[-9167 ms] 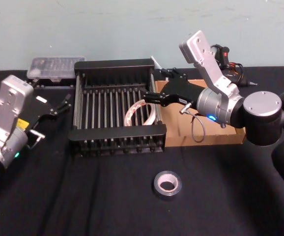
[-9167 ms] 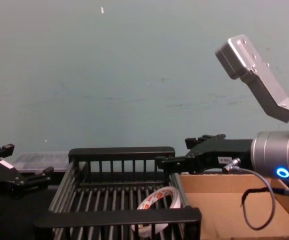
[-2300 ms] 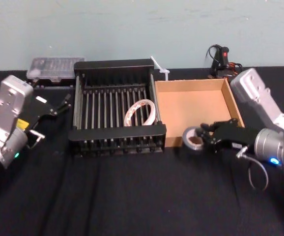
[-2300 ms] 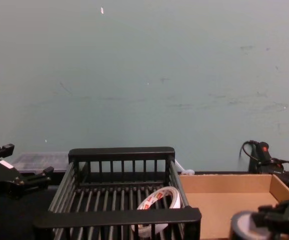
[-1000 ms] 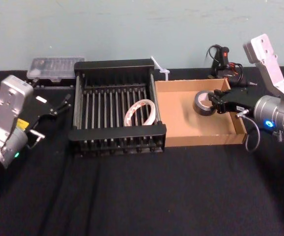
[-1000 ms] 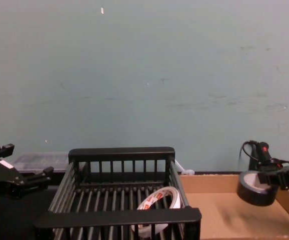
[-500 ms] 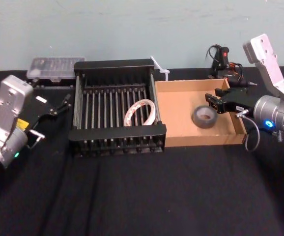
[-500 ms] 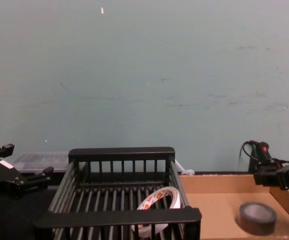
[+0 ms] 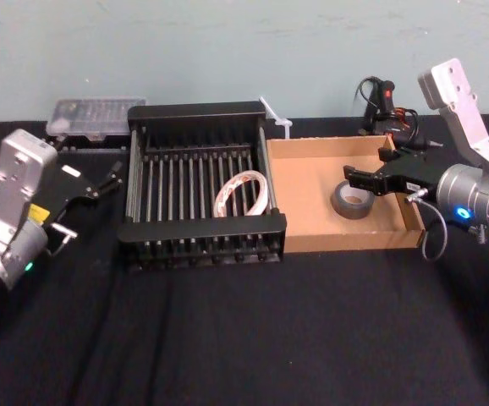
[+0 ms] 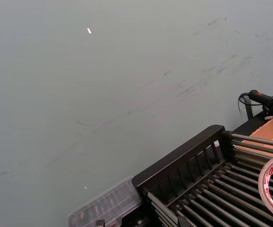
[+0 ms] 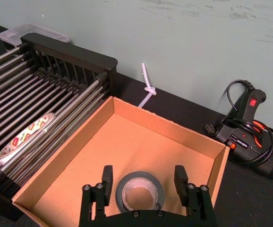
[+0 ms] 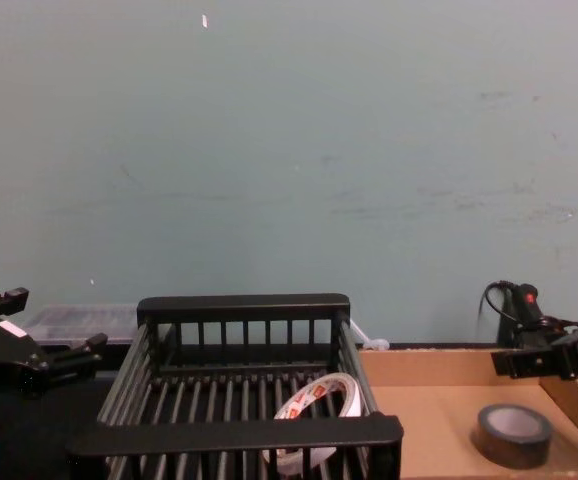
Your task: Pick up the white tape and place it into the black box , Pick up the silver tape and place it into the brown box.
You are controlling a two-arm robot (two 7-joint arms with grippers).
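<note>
Both tapes look placed: silver tape (image 9: 352, 201) lies in the brown box (image 9: 310, 236) beneath the right tool (image 11: 145, 183), spread wide and empty, which next need only withdraw.

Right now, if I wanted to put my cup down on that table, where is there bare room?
The wide black tabletop in front of the black slatted crate and tan cardboard tray is bare. Behind, it is crowded: a clear plastic case and a corded tool.
</note>
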